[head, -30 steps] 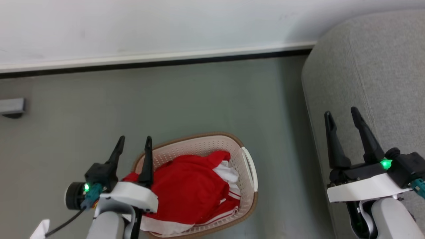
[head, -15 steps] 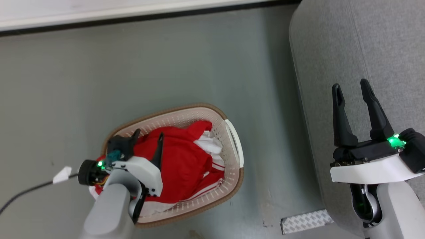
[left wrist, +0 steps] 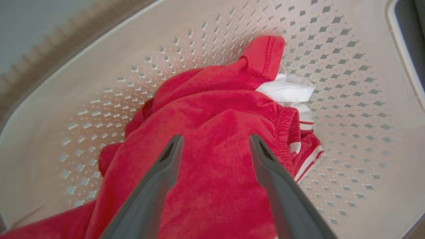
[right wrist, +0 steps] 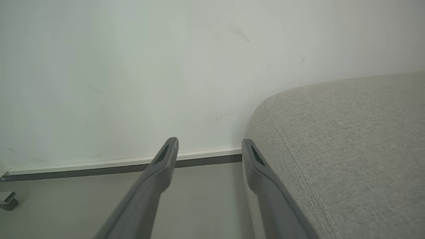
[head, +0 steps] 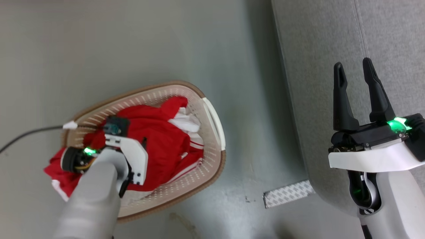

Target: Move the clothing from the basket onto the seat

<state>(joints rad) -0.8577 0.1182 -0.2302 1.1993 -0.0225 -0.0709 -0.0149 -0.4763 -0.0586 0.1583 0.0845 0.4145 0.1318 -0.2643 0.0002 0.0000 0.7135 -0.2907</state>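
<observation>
I am holding my left jaws spread wide, pointing down into the basket. Their tips are just above or on the red clothing; I cannot tell which. The clothing is lying heaped in the basket, which is sitting on the floor at 8 o'clock in the head view. One red piece is spilling over the basket's 8 o'clock side. My right jaws are standing wide apart and empty over the seat at 2 o'clock.
</observation>
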